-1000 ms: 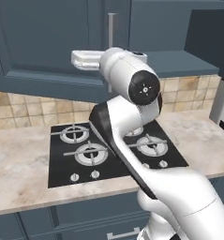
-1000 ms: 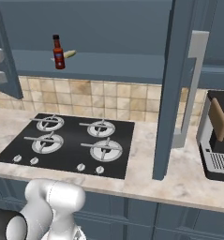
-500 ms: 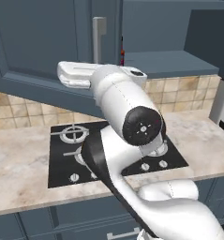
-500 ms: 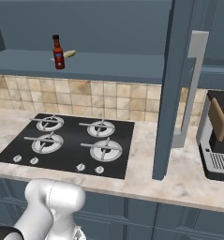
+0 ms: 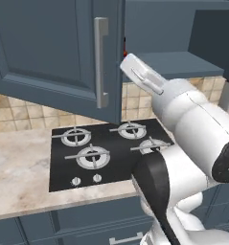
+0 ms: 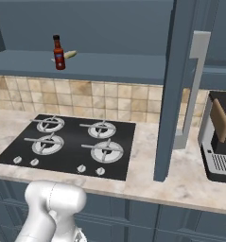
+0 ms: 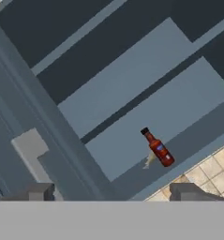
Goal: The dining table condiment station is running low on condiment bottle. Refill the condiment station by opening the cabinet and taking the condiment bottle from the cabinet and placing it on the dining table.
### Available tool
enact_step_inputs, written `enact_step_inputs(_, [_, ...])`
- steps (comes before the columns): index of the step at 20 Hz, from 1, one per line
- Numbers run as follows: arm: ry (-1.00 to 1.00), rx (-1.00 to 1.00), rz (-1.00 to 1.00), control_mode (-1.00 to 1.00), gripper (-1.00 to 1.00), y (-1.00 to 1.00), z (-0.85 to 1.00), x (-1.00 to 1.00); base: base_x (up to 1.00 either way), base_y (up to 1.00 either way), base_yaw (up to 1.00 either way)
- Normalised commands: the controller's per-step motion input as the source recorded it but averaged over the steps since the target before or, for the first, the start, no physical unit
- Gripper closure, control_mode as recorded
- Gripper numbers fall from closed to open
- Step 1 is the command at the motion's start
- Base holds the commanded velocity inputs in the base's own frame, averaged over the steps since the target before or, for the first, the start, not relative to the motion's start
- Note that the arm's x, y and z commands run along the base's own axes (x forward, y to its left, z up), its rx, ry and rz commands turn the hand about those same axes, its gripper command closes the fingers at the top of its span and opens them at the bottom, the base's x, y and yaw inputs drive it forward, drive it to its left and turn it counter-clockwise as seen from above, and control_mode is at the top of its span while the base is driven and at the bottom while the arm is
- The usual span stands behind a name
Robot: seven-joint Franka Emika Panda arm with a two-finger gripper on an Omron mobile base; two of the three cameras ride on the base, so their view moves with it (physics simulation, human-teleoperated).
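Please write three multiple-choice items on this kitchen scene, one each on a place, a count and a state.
1. Where does the bottle stand?
A. On the hob
B. On the cabinet shelf
C. On the counter beside the hob

2. How many burners does the hob have?
A. Two
B. Four
C. Six

3. How does the hand stand?
A. Open, holding nothing
B. Shut on the bottle
C. Shut on a door handle

Key: 1 B, the bottle stands upright on the bottom shelf in the right base view. 2 B, four rings show on the black hob. 3 A, in the hand view the fingertips stand wide apart and the bottle is far off on the shelf.
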Motion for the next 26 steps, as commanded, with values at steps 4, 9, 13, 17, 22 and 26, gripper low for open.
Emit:
enact_step_inputs(4, [0.13,0.36,0.22,-1.00,-1.00,-0.97,-0.01,0.27,0.00,0.00,0.00])
enact_step_inputs(9, [0.21,0.26,0.29,-1.00,-1.00,-0.60,-0.13,0.57,0.00,0.00,0.00])
enact_step_inputs(13, [0.25,0.17,0.29,-1.00,-1.00,-0.09,-0.13,0.59,0.00,0.00,0.00])
enact_step_inputs(17, [0.20,0.08,0.27,-1.00,-1.00,0.15,-0.09,0.40,0.00,0.00,0.00])
enact_step_inputs(22, [0.06,0.01,0.24,-1.00,-1.00,0.46,-0.06,0.06,0.00,0.00,0.00])
enact_step_inputs(26, [0.00,0.00,0.22,-1.00,-1.00,0.55,-0.08,0.00,0.00,0.00,0.00])
